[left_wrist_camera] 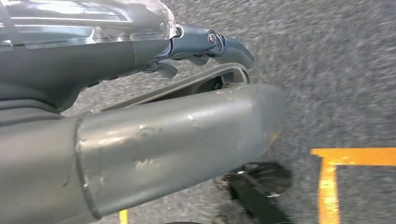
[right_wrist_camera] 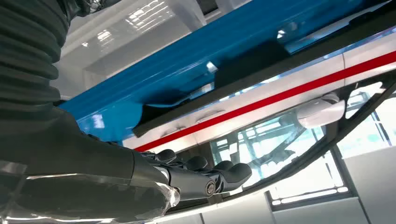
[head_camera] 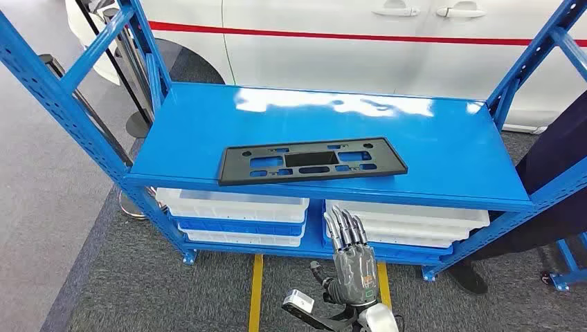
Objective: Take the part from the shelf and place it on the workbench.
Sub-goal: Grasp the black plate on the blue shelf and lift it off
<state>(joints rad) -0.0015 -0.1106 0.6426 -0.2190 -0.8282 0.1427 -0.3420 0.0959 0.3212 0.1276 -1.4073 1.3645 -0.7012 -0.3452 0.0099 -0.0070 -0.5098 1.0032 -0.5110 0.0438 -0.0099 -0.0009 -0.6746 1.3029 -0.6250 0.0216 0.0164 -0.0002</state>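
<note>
You're facing a white car (head_camera: 332, 48) with a red stripe (head_camera: 360, 34) along its doors. Grey carpet (head_camera: 138, 290) covers the floor, marked with yellow tape lines (head_camera: 256, 294). Overhead light glares off glossy surfaces. White bins (head_camera: 235, 205) sit low.

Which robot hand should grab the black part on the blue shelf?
Probably the right hand: it is raised, open, below the shelf edge near the black part. The left hand hangs over the floor.
</note>
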